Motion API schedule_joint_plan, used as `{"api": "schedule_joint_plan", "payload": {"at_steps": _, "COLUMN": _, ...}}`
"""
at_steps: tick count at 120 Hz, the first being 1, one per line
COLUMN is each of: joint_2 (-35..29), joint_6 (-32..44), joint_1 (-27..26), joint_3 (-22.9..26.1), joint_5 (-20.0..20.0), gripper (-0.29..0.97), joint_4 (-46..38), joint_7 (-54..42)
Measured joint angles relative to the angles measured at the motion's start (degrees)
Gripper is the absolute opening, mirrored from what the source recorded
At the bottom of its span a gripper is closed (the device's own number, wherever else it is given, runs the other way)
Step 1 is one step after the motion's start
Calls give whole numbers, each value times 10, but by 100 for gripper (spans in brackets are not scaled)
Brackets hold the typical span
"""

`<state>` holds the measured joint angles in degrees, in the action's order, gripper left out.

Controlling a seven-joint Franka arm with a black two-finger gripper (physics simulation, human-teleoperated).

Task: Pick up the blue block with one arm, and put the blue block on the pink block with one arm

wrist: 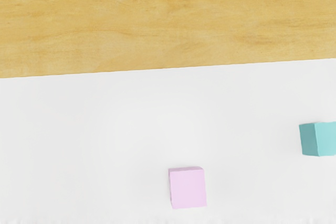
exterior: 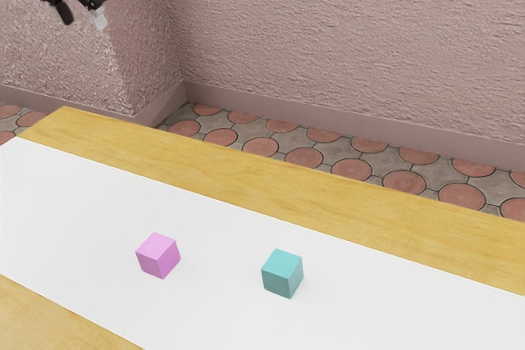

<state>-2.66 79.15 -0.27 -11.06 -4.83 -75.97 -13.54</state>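
The blue block (exterior: pixel 282 273), teal in colour, rests on the white strip of the table toward the exterior view's right. The pink block (exterior: pixel 157 255) sits on the same strip a short way to the blue block's left, and the two do not touch. My gripper (exterior: pixel 82 17) hangs high in the exterior view's upper left, far above and behind both blocks, open with nothing between its fingers. From the wrist view, the pink block (wrist: pixel 187 187) lies far below the hand, with the blue block (wrist: pixel 318 139) off to one side of it.
The table (exterior: pixel 246 178) has a wooden top with a broad white strip along its middle. Behind it are a tiled floor (exterior: pixel 344 157) and rough pink walls (exterior: pixel 344 30).
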Motion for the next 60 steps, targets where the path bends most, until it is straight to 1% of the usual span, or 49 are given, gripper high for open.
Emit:
{"api": "schedule_joint_plan", "payload": {"at_steps": 7, "joint_2": -16, "joint_6": 14, "joint_1": 2, "joint_3": 1, "joint_5": -2, "gripper": 66, "joint_4": -44, "joint_7": 2}}
{"api": "schedule_joint_plan", "payload": {"at_steps": 16, "joint_2": -20, "joint_6": 28, "joint_1": -4, "joint_3": 2, "joint_5": -2, "gripper": 66, "joint_4": -61, "joint_7": 5}}
{"api": "schedule_joint_plan", "payload": {"at_steps": 27, "joint_2": 8, "joint_6": 43, "joint_1": -35, "joint_3": 1, "joint_5": -3, "gripper": 66, "joint_4": -80, "joint_7": 21}}
{"api": "schedule_joint_plan", "payload": {"at_steps": 33, "joint_2": 38, "joint_6": 75, "joint_1": -75, "joint_3": -12, "joint_5": -2, "gripper": 66, "joint_4": -121, "joint_7": 35}}
{"api": "schedule_joint_plan", "payload": {"at_steps": 41, "joint_2": 103, "joint_6": 134, "joint_1": -162, "joint_3": -58, "joint_5": -4, "gripper": 66, "joint_4": -149, "joint_7": 54}}
{"api": "schedule_joint_plan", "payload": {"at_steps": 49, "joint_2": 143, "joint_6": 192, "joint_1": -253, "joint_3": -70, "joint_5": -8, "gripper": 65, "joint_4": -178, "joint_7": 73}}
{"api": "schedule_joint_plan", "payload": {"at_steps": 55, "joint_2": 162, "joint_6": 235, "joint_1": -293, "joint_3": -72, "joint_5": -13, "gripper": 65, "joint_4": -200, "joint_7": 88}}
{"api": "schedule_joint_plan", "payload": {"at_steps": 60, "joint_2": 156, "joint_6": 274, "joint_1": -307, "joint_3": -69, "joint_5": -19, "gripper": 65, "joint_4": -242, "joint_7": 102}}
